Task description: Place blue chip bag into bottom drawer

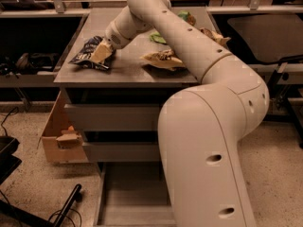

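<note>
The blue chip bag (89,53), dark navy and crinkled, lies on the cabinet top (128,72) near its left edge. My gripper (101,52) reaches down from the right and rests on the bag's right part, covering some of it. The bottom drawer (130,197) is pulled out at the foot of the cabinet, its flat grey bottom showing with nothing on it. My arm's large cream body hides the drawer's right side.
A brown-and-cream bag (163,58) and a green bag (158,37) lie on the cabinet top right of the gripper. A cardboard box (57,136) stands left of the cabinet. Black cables and a stand (66,207) lie on the floor at lower left.
</note>
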`<state>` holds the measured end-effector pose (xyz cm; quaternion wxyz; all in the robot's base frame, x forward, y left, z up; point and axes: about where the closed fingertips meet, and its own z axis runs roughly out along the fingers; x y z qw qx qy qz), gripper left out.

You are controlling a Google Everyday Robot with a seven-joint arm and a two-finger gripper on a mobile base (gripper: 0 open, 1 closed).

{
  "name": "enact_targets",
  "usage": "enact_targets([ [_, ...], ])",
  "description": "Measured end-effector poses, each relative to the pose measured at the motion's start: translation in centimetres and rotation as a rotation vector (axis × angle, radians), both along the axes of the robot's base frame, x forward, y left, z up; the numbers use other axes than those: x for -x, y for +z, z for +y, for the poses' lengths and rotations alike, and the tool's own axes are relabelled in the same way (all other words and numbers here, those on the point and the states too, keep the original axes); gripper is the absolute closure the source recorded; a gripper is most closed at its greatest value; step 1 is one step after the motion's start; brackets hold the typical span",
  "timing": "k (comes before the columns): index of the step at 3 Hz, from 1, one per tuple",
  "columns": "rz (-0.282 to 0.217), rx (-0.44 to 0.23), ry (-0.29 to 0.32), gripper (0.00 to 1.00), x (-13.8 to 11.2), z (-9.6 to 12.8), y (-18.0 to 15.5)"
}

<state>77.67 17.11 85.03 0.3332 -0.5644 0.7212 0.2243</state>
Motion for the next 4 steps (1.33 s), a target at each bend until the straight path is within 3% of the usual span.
enact_targets([
  [1, 0.000, 0.001, 0.001, 0.94, 0.0, 0.0, 0.0],
  [2, -0.017, 0.039, -0.004, 1.00, 2.2, -2.2, 1.7],
  [3, -0.056, 0.082, 0.000, 1.00, 7.3, -6.5, 5.3],
  [4, -0.056, 0.114, 0.022, 1.00, 13.1, -10.8, 7.0],
])
